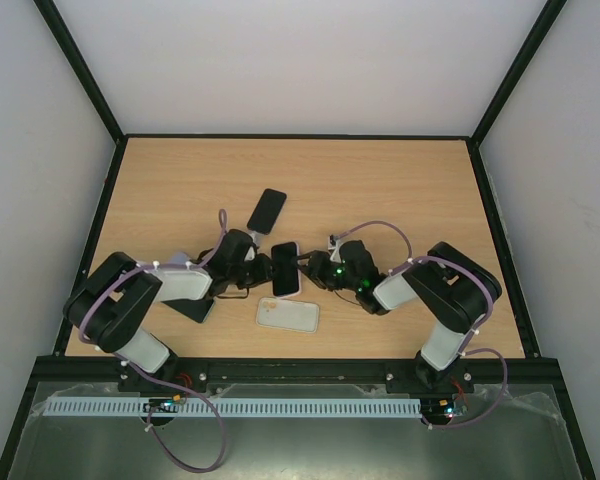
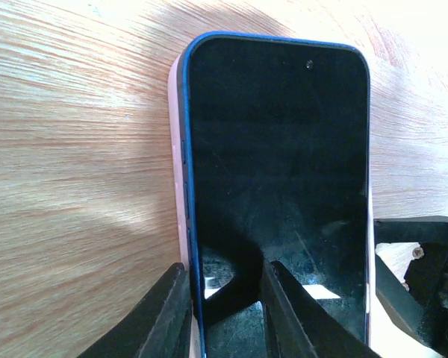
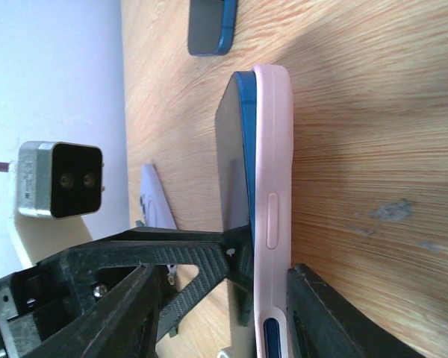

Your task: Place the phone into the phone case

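A blue phone (image 1: 285, 270) with a black screen (image 2: 276, 171) lies partly seated in a pink phone case (image 3: 272, 164) at the table's near middle, between my two grippers. Its blue edge (image 3: 243, 142) lifts out of the case towards the far end. My left gripper (image 2: 224, 313) reaches in from the left (image 1: 263, 268), jaws a little apart. One finger rests on the screen and the other sits beside the case's side (image 2: 178, 186). My right gripper (image 3: 222, 272) stands open around phone and case (image 1: 315, 270), one finger against the case's back.
A second dark phone (image 1: 267, 210) lies farther back on the table (image 1: 400, 190). A pale clear case (image 1: 288, 315) lies just in front of the grippers, and a dark flat object (image 1: 195, 308) sits by the left arm. Black rails frame the table.
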Tool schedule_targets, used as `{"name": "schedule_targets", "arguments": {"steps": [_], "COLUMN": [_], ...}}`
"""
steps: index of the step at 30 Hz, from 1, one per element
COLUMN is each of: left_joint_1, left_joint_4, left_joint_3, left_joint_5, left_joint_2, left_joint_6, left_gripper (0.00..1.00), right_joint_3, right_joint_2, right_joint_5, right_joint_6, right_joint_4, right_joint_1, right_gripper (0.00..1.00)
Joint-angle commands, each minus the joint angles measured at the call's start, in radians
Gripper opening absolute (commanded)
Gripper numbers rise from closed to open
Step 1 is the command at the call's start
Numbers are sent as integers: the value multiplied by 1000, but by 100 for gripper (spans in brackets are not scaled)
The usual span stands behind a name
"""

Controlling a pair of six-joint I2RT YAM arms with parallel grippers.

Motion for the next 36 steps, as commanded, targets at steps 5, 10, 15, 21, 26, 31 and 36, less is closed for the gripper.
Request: {"name": "schedule_targets", "arguments": {"steps": [5, 10, 15, 21, 26, 31, 36], "left_joint_1": [-7, -7, -7, -7, -6, 21, 54], "left_joint_4": [45, 62, 73, 80, 85, 48, 85], "left_joint_3": [-37, -54, -72, -90, -91, -109, -147], "left_joint_5": [46, 47, 39, 26, 33, 13, 45], "left_joint_2": [-34, -46, -64, -97, -95, -142, -166], "left_joint_6": [4, 0, -3, 0, -1, 9, 3], "left_gripper": [30, 34, 36, 39, 37, 39, 40], "right_joint_3": [10, 5, 9, 17, 18, 22, 28], "right_joint_2": [2, 23, 46, 65, 69, 53, 74], "right_joint_5": [-65, -75, -83, -97, -120, -117, -118], "right_joint_6": [-3, 11, 20, 17, 40, 37, 45], "right_joint_4": [93, 127, 140, 141, 182, 171, 176], "right_joint_1": [27, 27, 26, 26, 27, 27, 29], "right_gripper": [46, 46, 45, 41, 41, 42, 42]}}
